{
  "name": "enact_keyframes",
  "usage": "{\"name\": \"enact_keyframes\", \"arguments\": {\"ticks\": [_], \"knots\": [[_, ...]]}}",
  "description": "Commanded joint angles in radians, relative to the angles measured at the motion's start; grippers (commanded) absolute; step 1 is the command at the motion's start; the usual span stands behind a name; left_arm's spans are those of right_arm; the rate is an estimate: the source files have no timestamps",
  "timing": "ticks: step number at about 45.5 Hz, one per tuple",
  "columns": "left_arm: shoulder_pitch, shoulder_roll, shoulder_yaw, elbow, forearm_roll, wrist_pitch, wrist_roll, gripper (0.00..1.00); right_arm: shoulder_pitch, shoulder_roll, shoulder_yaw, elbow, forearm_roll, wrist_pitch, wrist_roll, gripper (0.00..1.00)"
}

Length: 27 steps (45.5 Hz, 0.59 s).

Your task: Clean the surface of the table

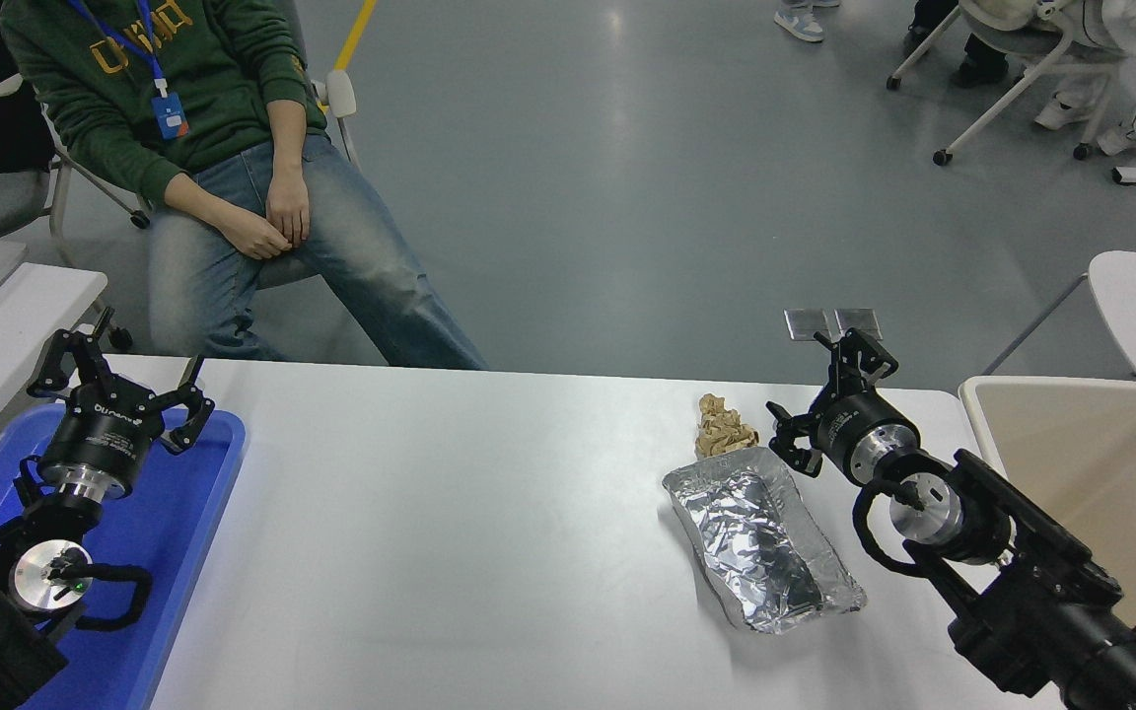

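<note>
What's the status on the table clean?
Left gripper parked open over blue tray. Right gripper open, empty, beside foil tray. Foil tray and brown crumpled scrap still on table. Nothing blocking.

White table surface [450,552]; on it a crinkled silver foil tray [760,547] and a tan crumpled wad [723,429]. Blue tray [174,552] at its left, beige bin [1100,463] at its right.
</note>
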Motion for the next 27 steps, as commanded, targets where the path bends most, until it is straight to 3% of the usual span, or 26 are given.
{"name": "enact_keyframes", "arguments": {"ticks": [1, 9, 20, 27], "knots": [[0.0, 0.0, 0.0, 0.0, 0.0, 0.0, 0.0, 1.0, 0.004, 0.006, -0.004, -0.01, 0.0, 0.001, 0.006, 0.99], [0.0, 0.0, 0.0, 0.0, 0.0, 0.0, 0.0, 1.0, 0.021, -0.015, -0.078, 0.004, -0.023, 0.005, 0.004, 0.99], [0.0, 0.0, 0.0, 0.0, 0.0, 0.0, 0.0, 1.0, 0.14, -0.158, -0.341, 0.007, -0.034, 0.024, 0.004, 0.99], [0.0, 0.0, 0.0, 0.0, 0.0, 0.0, 0.0, 1.0, 0.194, -0.227, -0.463, 0.02, -0.167, 0.093, 0.004, 0.99]]}}
